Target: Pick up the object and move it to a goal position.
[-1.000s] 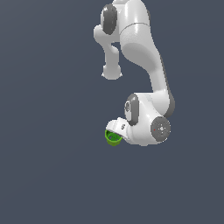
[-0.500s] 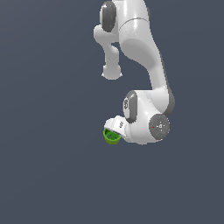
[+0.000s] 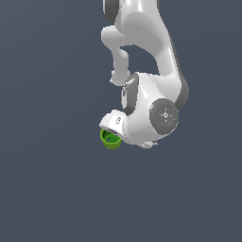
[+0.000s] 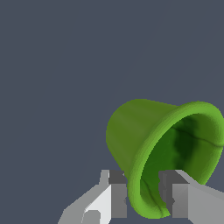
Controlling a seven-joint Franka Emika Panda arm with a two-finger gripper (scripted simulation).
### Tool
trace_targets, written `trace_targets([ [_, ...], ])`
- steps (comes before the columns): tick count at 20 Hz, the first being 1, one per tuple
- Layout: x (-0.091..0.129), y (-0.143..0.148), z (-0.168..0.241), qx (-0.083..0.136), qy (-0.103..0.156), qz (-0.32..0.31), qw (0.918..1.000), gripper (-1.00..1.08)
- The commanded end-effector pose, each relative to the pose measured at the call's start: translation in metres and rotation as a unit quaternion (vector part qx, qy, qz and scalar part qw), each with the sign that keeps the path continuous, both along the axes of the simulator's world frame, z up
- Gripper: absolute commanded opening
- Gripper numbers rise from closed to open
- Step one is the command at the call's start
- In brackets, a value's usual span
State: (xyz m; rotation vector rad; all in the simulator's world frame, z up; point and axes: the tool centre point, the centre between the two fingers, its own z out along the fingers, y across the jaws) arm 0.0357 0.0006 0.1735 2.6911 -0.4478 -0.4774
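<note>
The object is a small bright green cup [image 3: 110, 140] with a tapered body and a thick, rounded rim. In the exterior view it sits just under the white gripper head [image 3: 112, 124] at the end of the arm, partly hidden by it. In the wrist view the cup [image 4: 148, 140] lies tilted, its open mouth turned sideways. The gripper [image 4: 143, 197] is shut on the cup's rim: one finger [image 4: 117, 197] is outside the wall, the other finger [image 4: 175, 197] inside the mouth.
The white Panda arm [image 3: 151, 94] hangs down from the top of the exterior view, bent over the cup. All around is plain dark grey background [image 3: 47, 189]. No goal marker shows in either view.
The arm's wrist and the cup have shifted slightly toward the exterior view's left and a little upward. The cup stays held in the gripper.
</note>
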Motion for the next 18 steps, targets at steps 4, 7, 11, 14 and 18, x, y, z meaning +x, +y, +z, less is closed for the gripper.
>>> trace_targets([
  [4,0.002,-0.028,0.054,0.000,0.000,0.000,1.0000,-1.00],
  [7,0.003,-0.042,0.082,0.000,0.000,0.000,1.0000,-1.00],
  [11,0.005,-0.060,0.116,0.000,0.000,-0.001,1.0000,-1.00],
  [14,0.007,-0.072,0.140,0.000,0.000,0.000,1.0000,-1.00],
  [18,0.009,-0.086,0.167,0.000,0.000,0.000,1.0000,-1.00],
])
